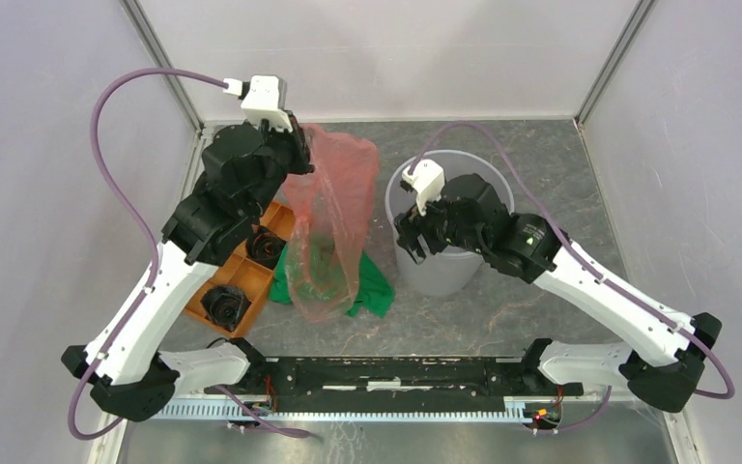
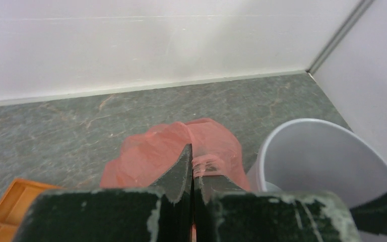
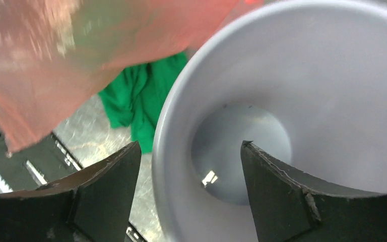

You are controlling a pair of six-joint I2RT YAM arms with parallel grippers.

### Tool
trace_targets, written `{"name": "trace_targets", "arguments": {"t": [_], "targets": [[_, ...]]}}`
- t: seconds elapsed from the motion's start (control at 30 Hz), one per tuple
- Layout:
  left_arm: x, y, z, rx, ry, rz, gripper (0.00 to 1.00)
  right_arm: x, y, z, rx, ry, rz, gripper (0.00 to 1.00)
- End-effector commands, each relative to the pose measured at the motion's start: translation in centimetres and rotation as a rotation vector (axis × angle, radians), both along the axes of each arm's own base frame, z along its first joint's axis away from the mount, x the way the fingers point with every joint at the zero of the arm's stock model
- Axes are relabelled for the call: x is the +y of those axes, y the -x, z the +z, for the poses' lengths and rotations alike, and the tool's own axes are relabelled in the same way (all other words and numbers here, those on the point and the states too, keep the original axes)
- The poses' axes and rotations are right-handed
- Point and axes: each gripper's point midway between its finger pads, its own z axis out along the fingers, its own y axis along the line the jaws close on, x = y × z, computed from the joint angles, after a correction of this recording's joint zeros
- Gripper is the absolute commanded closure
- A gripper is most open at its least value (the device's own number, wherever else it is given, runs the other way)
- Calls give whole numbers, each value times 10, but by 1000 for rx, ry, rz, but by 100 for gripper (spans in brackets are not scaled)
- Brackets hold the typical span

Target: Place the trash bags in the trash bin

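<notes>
Above the grey marbled table (image 1: 502,319), the left gripper (image 1: 301,143) pinches the top edge of the red-pink trash bag (image 1: 333,222), its jaws closed tight on the film. It holds the bag aloft so that it hangs full length just to the left of the trash bin (image 1: 435,275), its lower end over a green cloth (image 1: 372,288) lying on the table. The right gripper (image 3: 190,146) stands with jaws spread wide above the bin's rim, both fingers clear of the wall, gripping nothing. The bin is upright and shows only a bare floor inside; no part of the bag has crossed its rim. By this reading the task is at an early stage. The bag is lifted and ready, but it is not yet carried over the bin, lowered in or tucked inside. An orange tray (image 1: 214,290) with black rolls (image 1: 224,303) sits apart at the left.
</notes>
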Motion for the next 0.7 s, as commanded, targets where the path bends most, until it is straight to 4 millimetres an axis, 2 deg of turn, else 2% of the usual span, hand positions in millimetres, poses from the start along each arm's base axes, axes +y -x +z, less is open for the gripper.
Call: {"name": "trace_targets", "arguments": {"t": [0.0,0.17,0.3,0.47,0.57,0.67], "targets": [[-21,5,18,-28,-74,-150,98,1,-21,51,-106,-13,-89,18],[-17,-3,20,-15,-109,-110,98,28,-21,102,-169,-71,-63,9],[-26,-7,26,-8,-134,-143,98,69,1,124,-144,-198,95,5],[-34,-9,28,-11,-151,-181,98,102,22,140,-95,-354,222,3],[-34,-8,32,-16,-140,-181,98,100,7,135,-90,-402,105,2],[-34,-6,35,-18,-124,-185,98,101,-10,120,-119,-381,-10,4]]}}
